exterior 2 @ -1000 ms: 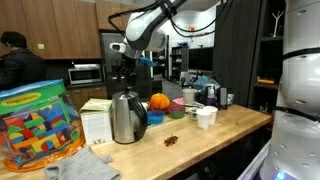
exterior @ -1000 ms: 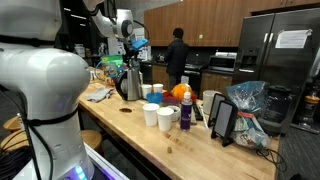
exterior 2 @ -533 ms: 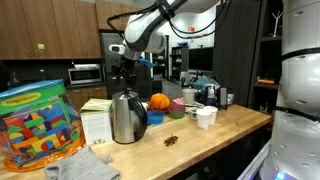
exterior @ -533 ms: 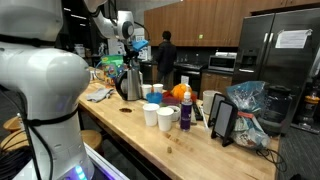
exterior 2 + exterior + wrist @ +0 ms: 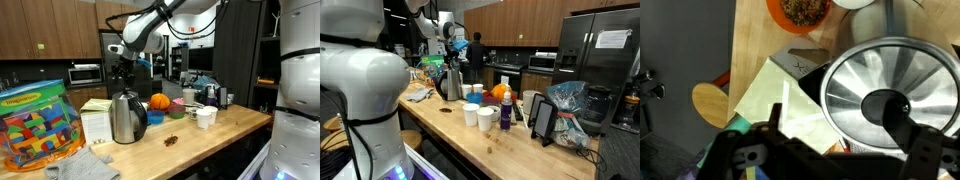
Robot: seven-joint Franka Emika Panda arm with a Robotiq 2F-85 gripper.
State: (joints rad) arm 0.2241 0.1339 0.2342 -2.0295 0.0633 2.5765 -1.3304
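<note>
Steel kettle seen top-down only in wrist view; end effector hovers above, fingers apart.

Even, warm ceiling light fills the room in both exterior views, and the shadows on the wooden counter below the gripper are short and soft. The metal kettle right under the gripper carries bright streaks of glare. In the wrist view its lid shines in a fan of pale reflections. The gripper's own frame along the bottom of that view is dark and blurred. The white robot body, close to the camera and well away from the gripper, looks soft and washed out. The kitchen behind the gripper is dimmer.
</note>
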